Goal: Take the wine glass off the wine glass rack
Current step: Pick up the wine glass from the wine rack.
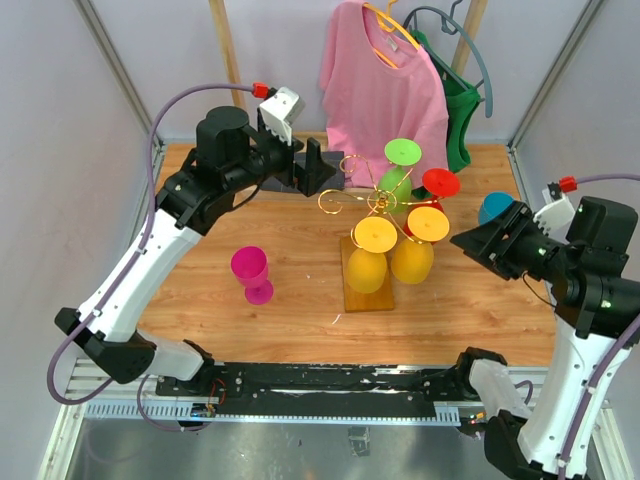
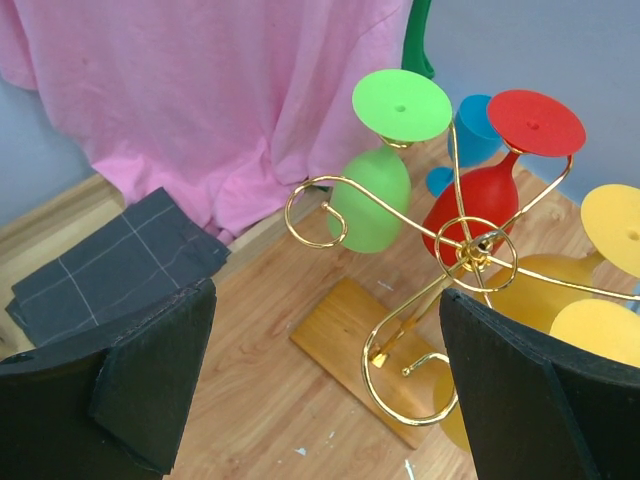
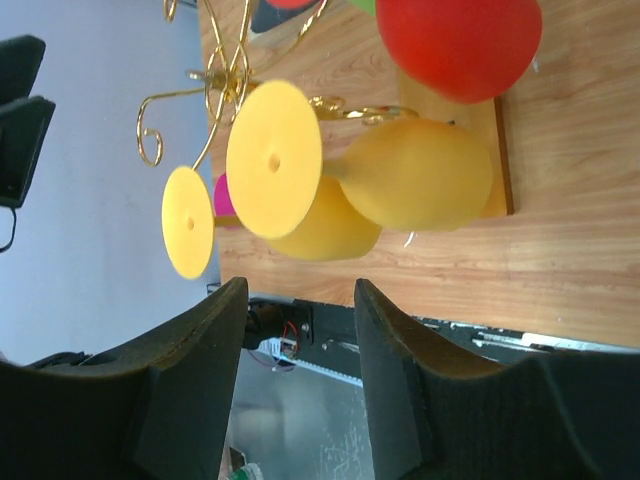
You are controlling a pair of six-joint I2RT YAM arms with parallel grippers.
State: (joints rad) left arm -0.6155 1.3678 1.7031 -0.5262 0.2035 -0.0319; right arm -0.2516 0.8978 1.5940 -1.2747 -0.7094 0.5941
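The wine glass rack (image 1: pixel 372 203) is standing in the middle of the table (image 1: pixel 300 330) on its wooden base (image 1: pixel 367 297). Four glasses are hanging upside down from its curly gold arms. The green glass (image 1: pixel 402 152) is hanging on the far side. The red glass (image 1: pixel 440 182) is hanging just to the right of it. The left yellow glass (image 1: pixel 368 268) and the right yellow glass (image 1: pixel 411 258) are hanging side by side on the near side, very close together.

The left gripper (image 2: pixel 325 310) is hovering just left of the rack, toward the far side, and pointing at it. Its two fingers are spread wide apart and are holding nothing. The right gripper (image 3: pixel 300 300) is hovering to the right of the rack, with the yellow glasses in front of it. Its fingers are also apart, and nothing is between them.

A pink glass (image 1: pixel 252 272) is standing on the table, well to the left of the rack. A blue glass (image 1: pixel 493 207) is sitting on the right, near the right gripper. A pink shirt (image 1: pixel 385 85) is hanging at the far edge. A folded dark grey cloth (image 2: pixel 110 265) is lying on the table below it.
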